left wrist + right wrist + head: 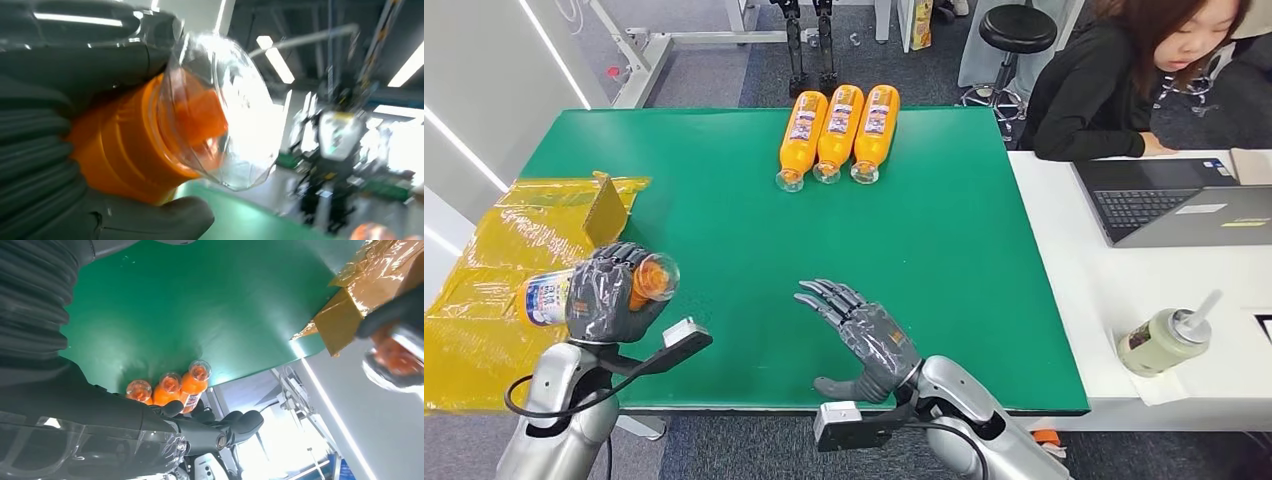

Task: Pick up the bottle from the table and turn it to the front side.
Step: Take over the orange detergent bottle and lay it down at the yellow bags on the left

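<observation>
This is a robotics lab or test office. A green-topped table (724, 180) serves as the work surface, with a white desk (1124, 290) butted against it. There a person (1124, 80) sits at an open laptop (1174, 200). The floor is grey, a black stool (1018, 30) stands behind, and long strip lights (277, 65) hang overhead.

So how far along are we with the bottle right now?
The pick-up looks done: the left hand grips an orange bottle clear of the green table, lying sideways with its clear cap towards the table's middle. The turn to the front is in hand or still to do; I can't tell which. The right hand hovers open and empty. Three more bottles lie at the far edge.
</observation>
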Controlling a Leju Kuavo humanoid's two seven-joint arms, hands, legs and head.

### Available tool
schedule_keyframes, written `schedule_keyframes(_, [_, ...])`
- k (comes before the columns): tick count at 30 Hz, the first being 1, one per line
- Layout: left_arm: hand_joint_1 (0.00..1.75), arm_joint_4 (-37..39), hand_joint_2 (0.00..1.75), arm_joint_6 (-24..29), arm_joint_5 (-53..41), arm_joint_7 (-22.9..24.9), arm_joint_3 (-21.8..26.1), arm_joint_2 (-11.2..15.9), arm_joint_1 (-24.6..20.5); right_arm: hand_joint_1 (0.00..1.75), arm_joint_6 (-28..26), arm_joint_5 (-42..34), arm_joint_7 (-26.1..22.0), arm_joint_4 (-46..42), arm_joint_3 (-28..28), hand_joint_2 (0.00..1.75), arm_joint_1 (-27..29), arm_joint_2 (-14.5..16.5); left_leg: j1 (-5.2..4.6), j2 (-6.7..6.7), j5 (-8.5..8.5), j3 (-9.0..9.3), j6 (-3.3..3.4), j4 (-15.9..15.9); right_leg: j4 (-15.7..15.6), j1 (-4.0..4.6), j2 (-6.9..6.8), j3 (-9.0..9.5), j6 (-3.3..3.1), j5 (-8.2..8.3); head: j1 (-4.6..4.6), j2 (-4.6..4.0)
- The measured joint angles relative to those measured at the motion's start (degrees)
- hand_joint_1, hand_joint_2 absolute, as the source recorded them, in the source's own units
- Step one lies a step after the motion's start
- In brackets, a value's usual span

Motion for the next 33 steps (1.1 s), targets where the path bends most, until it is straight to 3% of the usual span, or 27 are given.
schedule_keyframes(8, [1.75,11.82,1.75,0.22,-4.26,3.39,-0.04,1.83,-1.89,0.00,0.10,-0.03,-0.08,-0.87,0.04,1.75,1.55,-0.49,0.00,0.06,0.00,-0.02,0.00,0.00,0.00,0.00,0.08,-0.06,0.00,0.00,0.00,0.00])
schedule_keyframes(14, [1.45,24.51,1.75,3.59,-8.67,6.72,0.24,3.46,-6.81,0.00,1.46,-1.10,-0.37,-2.21,0.04,1.75,1.71,-1.31,0.01,0.10,0.02,-0.01,-0.03,0.00,0.02,0.00,0.12,-0.07,-0.04,0.03,0.00,0.00])
schedule_keyframes(15, [1.34,26.25,1.75,3.78,-9.36,7.24,0.26,3.74,-7.62,0.00,1.66,-1.23,-0.39,-2.34,0.04,1.75,1.70,-1.38,0.01,0.10,0.03,-0.01,-0.05,0.00,0.03,0.01,0.12,-0.07,-0.05,0.03,0.01,0.00])
schedule_keyframes(18, [0.27,30.76,1.75,3.92,-11.57,8.86,0.26,4.49,-9.71,0.00,2.13,-1.52,-0.39,-2.59,0.04,1.75,1.58,-1.47,0.01,0.11,0.04,-0.01,-0.07,-0.01,0.05,0.01,0.12,-0.08,-0.06,0.04,0.00,0.00])
schedule_keyframes(19, [0.01,31.94,1.75,3.94,-12.23,9.32,0.26,4.72,-10.27,0.00,2.25,-1.70,-0.39,-2.62,0.04,1.75,1.51,-1.49,0.01,0.11,0.04,-0.02,-0.07,0.00,0.05,0.01,0.13,-0.08,-0.06,0.04,0.00,0.00])
schedule_keyframes(28, [0.00,36.77,1.75,5.68,-15.26,11.76,0.26,5.39,-12.51,0.00,2.90,-2.24,-0.39,-2.61,0.19,1.75,0.56,-1.54,0.01,0.10,0.04,-0.02,-0.07,0.00,0.05,0.00,0.12,-0.09,-0.06,0.04,0.01,0.00])
schedule_keyframes(33, [0.00,37.20,1.75,6.06,-15.37,10.03,0.54,5.36,-13.06,0.00,2.90,-2.27,-0.37,-2.44,0.26,1.75,0.27,-1.54,0.01,0.10,0.04,-0.02,-0.07,0.00,0.05,0.00,0.12,-0.09,-0.07,0.04,0.01,0.00])
